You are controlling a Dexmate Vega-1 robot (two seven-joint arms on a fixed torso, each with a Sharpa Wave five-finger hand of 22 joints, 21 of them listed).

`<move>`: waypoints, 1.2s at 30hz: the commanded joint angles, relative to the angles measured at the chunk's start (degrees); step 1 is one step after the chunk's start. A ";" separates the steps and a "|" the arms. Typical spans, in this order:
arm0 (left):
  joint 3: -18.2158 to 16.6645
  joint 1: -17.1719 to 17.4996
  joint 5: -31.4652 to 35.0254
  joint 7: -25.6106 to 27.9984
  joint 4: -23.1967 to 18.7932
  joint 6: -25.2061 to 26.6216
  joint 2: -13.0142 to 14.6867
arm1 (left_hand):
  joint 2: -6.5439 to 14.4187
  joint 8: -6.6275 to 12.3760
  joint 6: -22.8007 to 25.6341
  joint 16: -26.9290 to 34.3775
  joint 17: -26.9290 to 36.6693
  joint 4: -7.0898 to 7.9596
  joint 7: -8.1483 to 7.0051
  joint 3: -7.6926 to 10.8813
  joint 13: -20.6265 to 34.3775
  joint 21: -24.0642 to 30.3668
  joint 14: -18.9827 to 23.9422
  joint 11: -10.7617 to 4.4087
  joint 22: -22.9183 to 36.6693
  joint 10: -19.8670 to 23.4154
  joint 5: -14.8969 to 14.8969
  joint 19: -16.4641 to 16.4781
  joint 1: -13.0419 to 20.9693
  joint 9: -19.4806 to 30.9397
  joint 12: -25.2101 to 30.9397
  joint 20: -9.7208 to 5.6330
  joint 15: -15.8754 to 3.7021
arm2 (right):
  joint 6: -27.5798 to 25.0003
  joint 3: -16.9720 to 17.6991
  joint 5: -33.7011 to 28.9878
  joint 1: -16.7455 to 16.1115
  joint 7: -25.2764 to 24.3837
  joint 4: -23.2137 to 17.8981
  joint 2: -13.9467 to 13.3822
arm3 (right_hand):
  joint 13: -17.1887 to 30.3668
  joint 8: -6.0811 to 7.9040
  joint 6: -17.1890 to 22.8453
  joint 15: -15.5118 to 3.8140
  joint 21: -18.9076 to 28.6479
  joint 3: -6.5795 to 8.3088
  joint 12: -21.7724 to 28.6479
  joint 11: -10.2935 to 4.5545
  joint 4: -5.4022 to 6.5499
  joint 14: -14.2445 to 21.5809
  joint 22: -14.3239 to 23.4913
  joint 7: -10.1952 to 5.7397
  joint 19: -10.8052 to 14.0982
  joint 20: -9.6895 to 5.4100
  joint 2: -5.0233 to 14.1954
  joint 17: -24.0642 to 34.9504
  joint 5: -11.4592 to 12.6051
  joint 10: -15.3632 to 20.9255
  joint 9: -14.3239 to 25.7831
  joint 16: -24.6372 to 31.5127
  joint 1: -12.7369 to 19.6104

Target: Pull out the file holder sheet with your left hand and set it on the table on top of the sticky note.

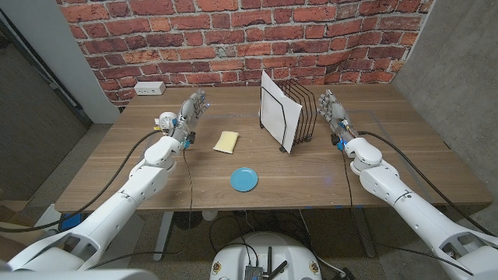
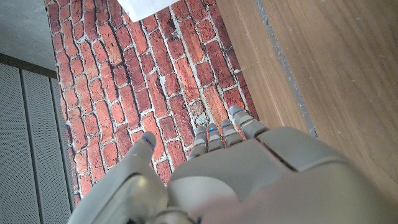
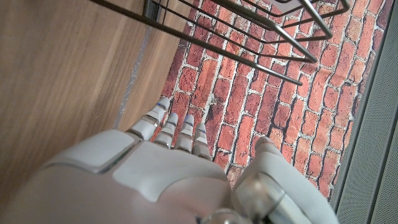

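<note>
Tabletop: sheet (image 1: 278,117) right of left hand (image 1: 190,113)

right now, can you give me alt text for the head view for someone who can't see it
A white sheet stands in a black wire file holder at the back of a wooden table, with a yellow sticky note and a blue disc lying nearer the front. The left hand and right hand are raised on either side, holding nothing, before a brick wall.

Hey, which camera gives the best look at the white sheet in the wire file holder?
The head view: the white sheet stands upright in the black wire file holder, showing nearly whole. The left wrist view catches only a white corner in front of the brick wall. The right wrist view shows the holder's wires, with no clear sight of the sheet.
</note>
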 commanded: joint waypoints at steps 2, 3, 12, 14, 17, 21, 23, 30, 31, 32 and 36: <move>-0.27 0.21 3.82 1.46 -5.20 1.49 3.90 | 1.73 -0.14 0.58 0.28 0.07 -1.05 -0.14 0.14 0.27 0.44 0.44 -0.33 0.05 0.68 0.01 0.71 0.95 0.13 0.39 -3.83 -0.45 | 0.44 0.82 -0.51 -1.40 -2.33 -0.91 -0.14 | -0.19 0.36 0.19 -0.10 0.41 0.44 0.05 -0.22 -0.25 0.18 0.12 -0.55 0.25 -0.40 0.31 -0.25 0.48 -0.39 0.10 0.20 -0.15; -0.25 -0.10 3.96 0.91 -5.14 1.17 4.09 | 1.65 -0.15 0.62 0.28 0.06 -1.28 -0.21 0.21 0.27 0.44 0.50 -0.46 0.04 0.72 -0.02 0.78 1.08 0.13 0.38 -3.94 -0.54 | 0.58 0.90 -0.43 -1.47 -2.30 -0.86 -0.14 | -0.23 0.36 0.17 -0.22 0.41 0.45 0.05 -0.23 -0.27 0.15 0.12 -0.53 0.25 -0.42 0.30 -0.29 0.48 -0.42 0.10 0.19 -0.16; 0.25 -2.39 7.77 0.55 -5.52 0.14 5.40 | 0.61 -0.02 1.99 0.20 0.02 -5.57 -1.24 1.64 0.29 0.31 1.19 -1.32 -0.03 1.94 -0.52 1.30 3.85 0.13 0.46 -4.34 -1.22 | 0.58 1.25 -0.85 -1.52 -3.13 -0.86 -0.36 | -0.65 0.40 0.23 -0.21 0.49 0.63 0.08 -0.34 -0.41 0.17 0.11 -0.58 0.39 -0.59 0.42 -0.78 0.54 -0.60 0.09 0.21 -0.19; 0.37 -2.81 8.74 0.87 -5.56 -0.04 5.51 | 0.46 -0.02 2.14 0.19 0.02 -6.18 -1.27 1.82 0.29 0.28 1.26 -1.40 -0.04 2.03 -0.56 1.33 4.24 0.14 0.43 -4.45 -1.26 | 0.48 1.34 -0.89 -1.55 -3.27 -0.90 -0.47 | -0.71 0.40 0.22 -0.22 0.51 0.65 0.06 -0.37 -0.43 0.18 0.11 -0.55 0.44 -0.62 0.43 -0.84 0.55 -0.70 0.09 0.22 -0.20; 0.56 -3.62 9.59 0.57 -4.95 -1.17 5.29 | 0.07 0.00 2.53 0.27 0.02 -7.70 -1.70 2.23 0.30 0.23 1.72 -1.76 -0.04 2.50 -0.60 1.44 5.17 0.14 0.47 -4.54 -1.82 | 0.50 1.48 -0.75 -1.54 -3.26 -0.72 -0.49 | -0.80 0.40 0.21 -0.18 0.53 0.68 0.06 -0.36 -0.44 0.19 0.11 -0.58 0.48 -0.63 0.45 -0.95 0.56 -0.76 0.09 0.24 -0.24; 0.93 -4.62 11.08 0.15 -5.24 -1.35 5.80 | -0.33 0.07 3.10 0.30 0.02 -9.38 -2.14 2.67 0.30 0.25 2.19 -2.34 -0.04 3.04 -0.57 1.71 6.22 0.15 0.51 -4.80 -2.23 | 0.39 1.56 -0.65 -1.32 -3.25 -0.24 -0.43 | -0.92 0.40 0.20 -0.14 0.53 0.70 0.08 -0.35 -0.46 0.21 0.10 -0.59 0.50 -0.63 0.45 -1.08 0.56 -0.81 0.09 0.26 -0.30; 1.11 -5.19 11.56 -0.47 -5.27 -1.61 6.05 | -0.47 0.07 3.26 0.35 0.02 -10.07 -2.25 2.86 0.30 0.25 2.51 -2.53 -0.04 3.28 -0.54 1.81 6.67 0.15 0.53 -4.89 -2.44 | 0.53 1.54 -0.63 -1.09 -3.14 0.20 -0.30 | -0.98 0.41 0.23 -0.17 0.55 0.70 0.09 -0.32 -0.46 0.20 0.10 -0.62 0.53 -0.64 0.45 -1.14 0.56 -0.82 0.09 0.26 -0.33; 1.84 -7.30 13.69 -2.29 -6.02 -1.58 7.22 | -0.69 0.21 4.45 0.48 0.01 -12.56 -2.76 3.78 0.31 0.33 3.82 -3.20 -0.03 4.69 -0.36 2.54 8.75 0.17 0.72 -5.00 -3.27 | 0.30 1.52 -0.94 -0.74 -3.76 0.52 -0.15 | -1.21 0.50 0.46 -0.10 0.55 0.72 0.15 -0.30 -0.47 0.22 0.10 -0.61 0.57 -0.57 0.44 -1.38 0.57 -0.85 0.09 0.30 -0.49; 1.97 -7.66 14.00 -2.57 -6.06 -1.57 7.34 | -0.66 0.26 4.68 0.49 0.01 -12.80 -2.89 3.92 0.31 0.32 4.01 -3.18 -0.03 4.86 -0.33 2.58 9.06 0.18 0.73 -4.96 -3.40 | 0.11 1.55 -0.96 -0.77 -3.85 0.37 -0.26 | -1.24 0.50 0.47 -0.09 0.54 0.72 0.16 -0.34 -0.47 0.20 0.10 -0.61 0.54 -0.56 0.43 -1.42 0.57 -0.84 0.08 0.30 -0.52; 2.12 -8.01 14.52 -2.63 -6.14 -1.47 7.48 | -0.60 0.39 5.28 0.52 0.00 -13.18 -2.99 4.19 0.31 0.31 4.40 -3.33 -0.03 5.27 -0.29 2.69 9.64 0.18 0.78 -4.96 -3.55 | 0.03 1.59 -0.86 -0.77 -3.74 0.34 -0.34 | -1.27 0.50 0.47 -0.12 0.55 0.72 0.16 -0.32 -0.47 0.15 0.10 -0.60 0.55 -0.55 0.42 -1.45 0.57 -0.85 0.08 0.29 -0.54; 2.91 -10.32 16.21 -4.21 -4.71 -3.07 7.41 | -0.94 0.70 8.42 0.72 -0.01 -13.71 -4.20 4.82 0.31 0.50 6.74 -4.11 -0.01 8.29 -0.36 3.98 11.68 0.21 1.24 -5.08 -4.81 | -0.21 1.68 -0.62 -0.61 -3.82 0.50 -0.23 | -1.40 0.53 0.56 -0.18 0.51 0.72 0.27 -0.28 -0.47 0.13 0.10 -0.56 0.45 -0.48 0.40 -1.58 0.57 -0.66 0.08 0.30 -0.65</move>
